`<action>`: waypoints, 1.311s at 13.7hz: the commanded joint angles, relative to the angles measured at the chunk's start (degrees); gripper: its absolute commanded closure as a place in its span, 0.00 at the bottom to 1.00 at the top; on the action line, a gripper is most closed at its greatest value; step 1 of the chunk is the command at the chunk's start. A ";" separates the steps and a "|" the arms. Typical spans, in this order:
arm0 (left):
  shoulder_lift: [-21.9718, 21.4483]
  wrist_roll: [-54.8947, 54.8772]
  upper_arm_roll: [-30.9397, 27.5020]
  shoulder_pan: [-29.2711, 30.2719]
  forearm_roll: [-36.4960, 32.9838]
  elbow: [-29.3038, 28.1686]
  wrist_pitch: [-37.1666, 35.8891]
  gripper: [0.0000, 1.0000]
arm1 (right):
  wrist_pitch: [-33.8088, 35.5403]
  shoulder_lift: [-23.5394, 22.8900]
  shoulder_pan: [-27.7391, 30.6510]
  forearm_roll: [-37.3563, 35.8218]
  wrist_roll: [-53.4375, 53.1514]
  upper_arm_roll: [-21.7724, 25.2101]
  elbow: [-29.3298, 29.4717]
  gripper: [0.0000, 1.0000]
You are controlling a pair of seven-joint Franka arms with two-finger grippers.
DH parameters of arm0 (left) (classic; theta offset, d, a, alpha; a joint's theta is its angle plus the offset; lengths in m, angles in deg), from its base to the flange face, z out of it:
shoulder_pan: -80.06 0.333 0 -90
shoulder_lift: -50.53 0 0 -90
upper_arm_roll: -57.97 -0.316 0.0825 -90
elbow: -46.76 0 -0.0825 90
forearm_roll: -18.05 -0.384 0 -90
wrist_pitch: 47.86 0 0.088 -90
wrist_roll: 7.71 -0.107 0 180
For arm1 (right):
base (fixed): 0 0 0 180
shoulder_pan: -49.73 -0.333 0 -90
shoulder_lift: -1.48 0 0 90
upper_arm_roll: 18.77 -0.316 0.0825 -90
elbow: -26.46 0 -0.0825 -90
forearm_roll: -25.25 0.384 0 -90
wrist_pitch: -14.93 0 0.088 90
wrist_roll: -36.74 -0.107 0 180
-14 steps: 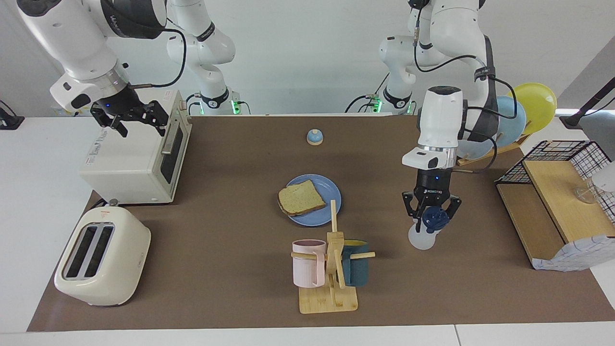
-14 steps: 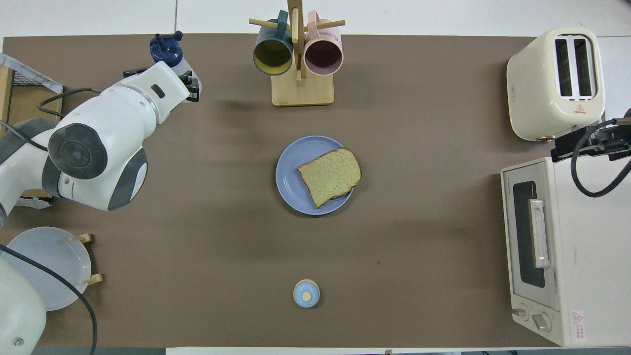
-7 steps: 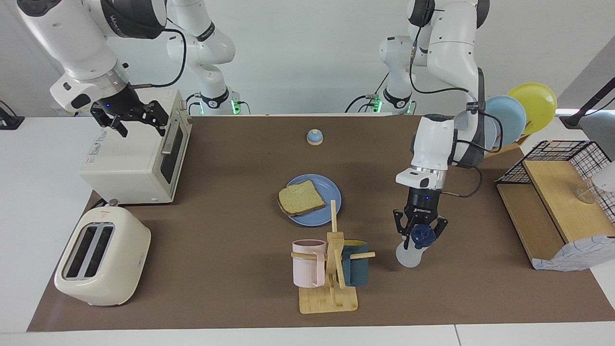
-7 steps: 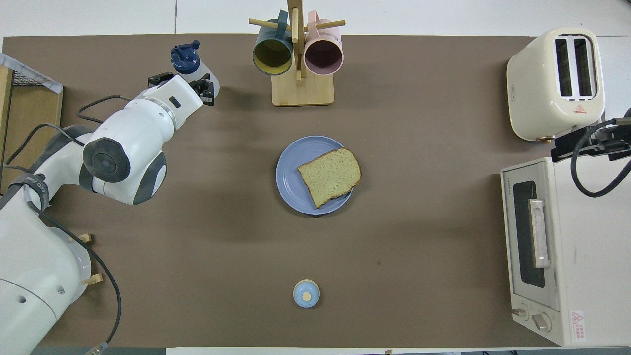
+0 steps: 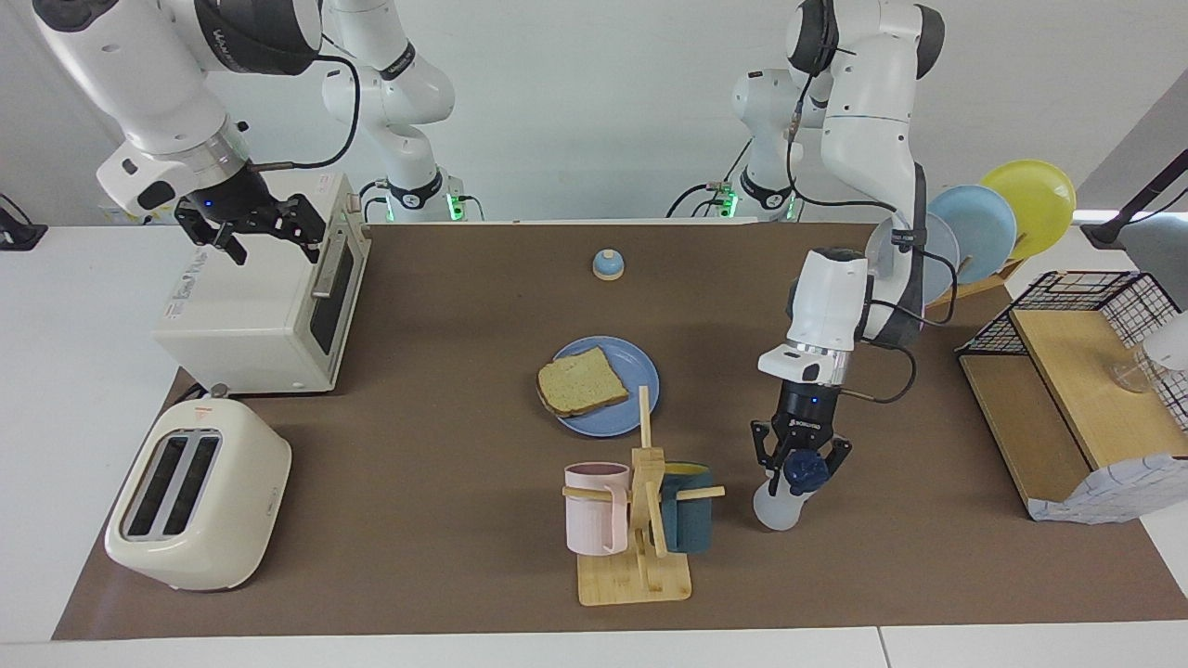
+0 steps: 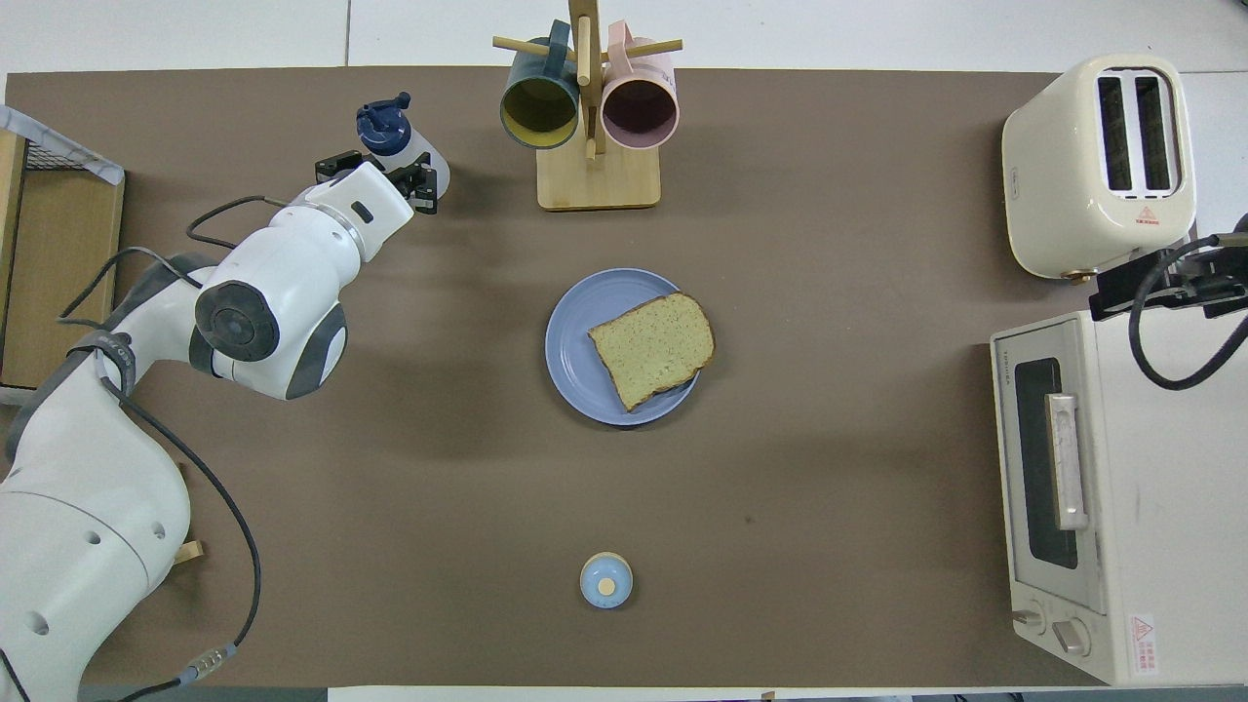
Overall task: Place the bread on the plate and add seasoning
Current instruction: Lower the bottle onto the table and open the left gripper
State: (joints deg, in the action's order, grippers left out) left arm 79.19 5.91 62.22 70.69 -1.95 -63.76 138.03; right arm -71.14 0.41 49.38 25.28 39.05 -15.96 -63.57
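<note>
The seasoning (image 5: 787, 489) hung clenched in the left tool (image 5: 800, 461), over the surface beside the mug rack (image 5: 640, 520), well apart from the bread (image 5: 579, 381) on the plate (image 5: 637, 368). The right tool (image 5: 264, 225) waited, released, above the oven (image 5: 255, 311).

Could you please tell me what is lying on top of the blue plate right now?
One slice of bread lies on the plate, toward the right arm's end, one corner overhanging the rim. The plate surface beneath the slice is covered and cannot be seen.

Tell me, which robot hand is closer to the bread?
Left. The left gripper holds the seasoning bottle beside the mug rack; the right gripper waits over the toaster oven, away from the bread.
</note>
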 commanded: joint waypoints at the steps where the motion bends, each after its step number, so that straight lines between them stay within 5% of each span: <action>1: 2.37 -0.97 0.06 0.49 0.05 2.76 1.14 1.00 | -0.50 0.98 0.43 -0.37 0.76 -0.44 -1.11 0.00; 5: 4.04 -0.97 -0.03 0.58 -0.92 3.81 1.06 0.93 | -0.50 0.98 0.43 -0.37 0.76 -0.44 -1.11 0.00; 12: 4.13 -1.06 -0.29 1.02 -0.92 3.82 0.53 0.60 | -0.50 0.98 0.43 -0.37 0.76 -0.44 -1.11 0.00; 16: 4.13 -1.06 -0.38 1.02 -1.00 3.73 0.44 0.36 | -0.50 0.98 0.43 -0.37 0.76 -0.44 -1.11 0.00; 18: 4.13 -0.97 -0.29 1.11 -1.00 3.55 0.35 0.15 | -0.50 0.98 0.43 -0.37 0.76 -0.44 -1.11 0.00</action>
State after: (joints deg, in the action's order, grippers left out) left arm 82.44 5.36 61.85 71.34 -2.13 -61.03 138.08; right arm -71.14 0.41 49.38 25.28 39.05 -15.96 -63.58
